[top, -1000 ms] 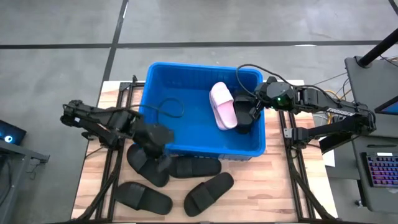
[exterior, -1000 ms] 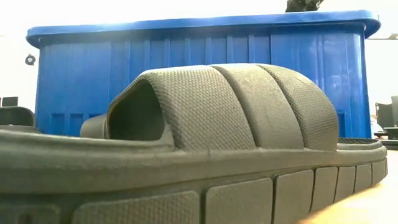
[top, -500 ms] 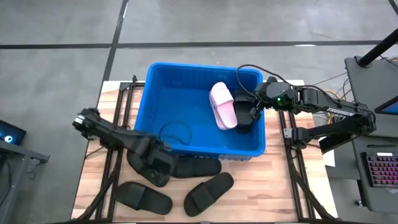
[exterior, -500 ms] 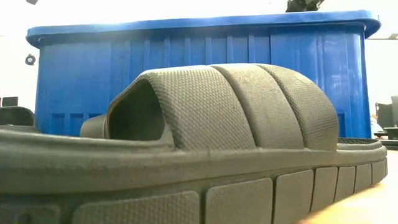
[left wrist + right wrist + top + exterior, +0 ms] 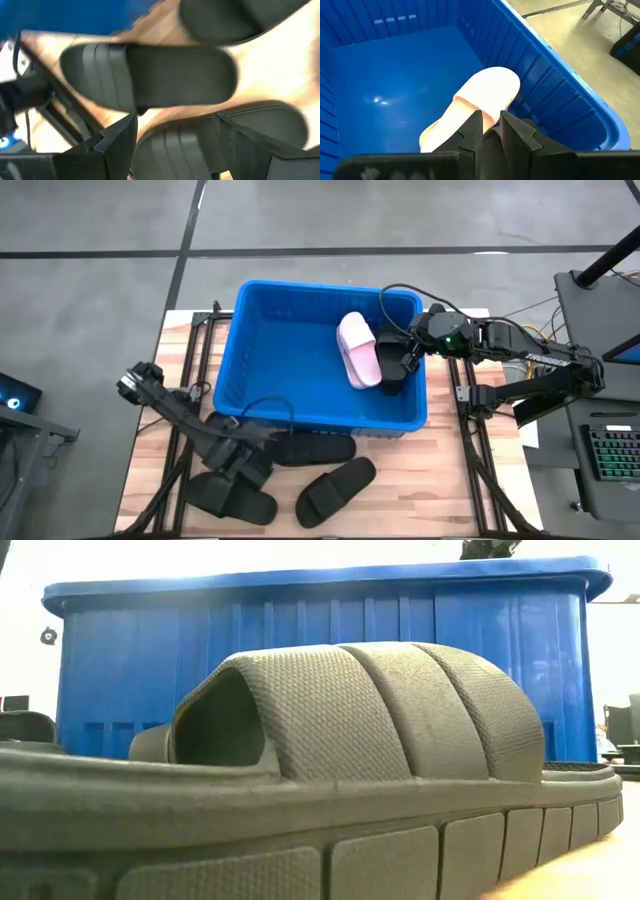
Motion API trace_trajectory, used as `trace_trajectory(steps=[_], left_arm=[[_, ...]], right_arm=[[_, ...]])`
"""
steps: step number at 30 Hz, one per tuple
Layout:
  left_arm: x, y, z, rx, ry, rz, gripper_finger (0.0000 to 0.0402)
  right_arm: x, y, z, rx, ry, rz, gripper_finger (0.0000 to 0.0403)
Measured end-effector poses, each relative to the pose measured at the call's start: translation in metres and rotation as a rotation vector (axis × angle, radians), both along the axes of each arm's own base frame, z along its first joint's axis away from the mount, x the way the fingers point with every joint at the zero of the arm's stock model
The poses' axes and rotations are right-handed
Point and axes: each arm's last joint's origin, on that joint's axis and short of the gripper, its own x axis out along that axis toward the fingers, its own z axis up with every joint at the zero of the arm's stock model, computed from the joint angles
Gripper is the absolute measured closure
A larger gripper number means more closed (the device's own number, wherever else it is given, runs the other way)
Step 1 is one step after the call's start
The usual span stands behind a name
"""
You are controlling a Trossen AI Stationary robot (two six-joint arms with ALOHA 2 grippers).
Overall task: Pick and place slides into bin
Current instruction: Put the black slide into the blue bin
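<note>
The blue bin (image 5: 300,380) stands mid-table and also shows in the low view (image 5: 130,660). A light pink slide (image 5: 358,350) lies inside it at the right, also in the right wrist view (image 5: 480,97). My right gripper (image 5: 403,363) is inside the bin beside it, fingers nearly together on something black (image 5: 393,383). Several black slides lie on the table in front of the bin (image 5: 312,448) (image 5: 335,488) (image 5: 232,496). My left gripper (image 5: 238,463) is open over the leftmost ones, its fingers on either side of a black slide (image 5: 180,145). My right gripper is shut on a black slide (image 5: 490,142) that sits low in the bin by its right wall. The fingers (image 5: 472,131) come from the table's right, slanting down. The gripper itself hides which part it has.
The bin's walls rise well above the table. A black cable (image 5: 262,408) loops from the left arm over the bin's front wall. One black slide (image 5: 350,740) fills the low view. Bare wood shows at the near right of the table.
My left gripper has gone from over the bin's front-left wall toward the table's near edge and down over the black slides. My right gripper and the pink slide have kept still.
</note>
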Motion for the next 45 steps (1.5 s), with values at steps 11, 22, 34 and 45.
trace_trajectory(steps=[11,22,34,45], left_arm=[[-0.026,-0.009,-0.046,0.123,0.085,0.172,0.0157],[-0.031,-0.008,-0.093,0.182,0.138,0.165,0.0157],[-0.034,-0.006,-0.139,0.329,0.280,0.160,0.0157],[-0.032,-0.007,-0.161,0.413,0.360,0.156,0.0212]], right_arm=[[0.000,0.000,0.000,-0.011,0.008,0.010,0.0346],[0.000,0.000,0.000,-0.013,0.010,0.010,0.0346],[0.000,0.000,0.000,-0.014,0.010,0.009,0.0346],[0.000,0.000,0.000,-0.013,0.009,0.009,0.0346]])
